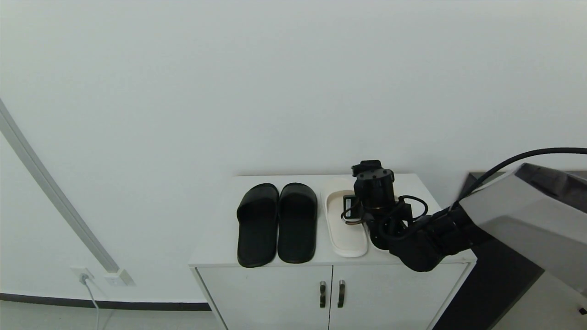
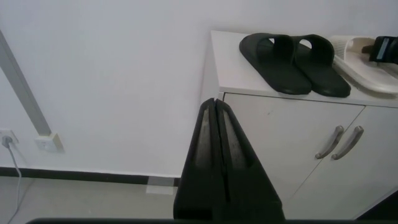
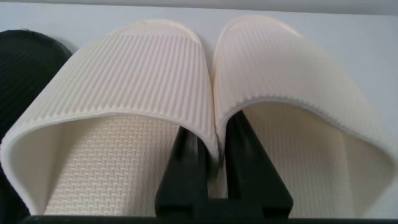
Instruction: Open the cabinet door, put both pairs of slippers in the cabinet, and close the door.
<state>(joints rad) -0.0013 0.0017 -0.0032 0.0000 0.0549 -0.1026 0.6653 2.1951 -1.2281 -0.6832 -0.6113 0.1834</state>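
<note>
Head view: the cabinet (image 1: 215,247) has both doors (image 1: 266,298) shut, and the handles (image 1: 322,294) meet in the middle. On its top the black slippers (image 1: 296,224) lie to the left and the white slippers (image 1: 345,233) to the right. The right gripper (image 1: 360,216) is down on the white pair.

Left wrist view: the left gripper (image 2: 216,109), fingers pressed together, hangs low, left of the cabinet and well apart from the handles.

Right wrist view: one of the fingers (image 3: 186,174) sits inside each white slipper, and they appear to pinch the two touching inner straps between them. For a clean lift the pinch likely needs to catch both straps evenly, or one slipper may drop. With the doors shut, a door must be opened before the pair can go in.
</note>
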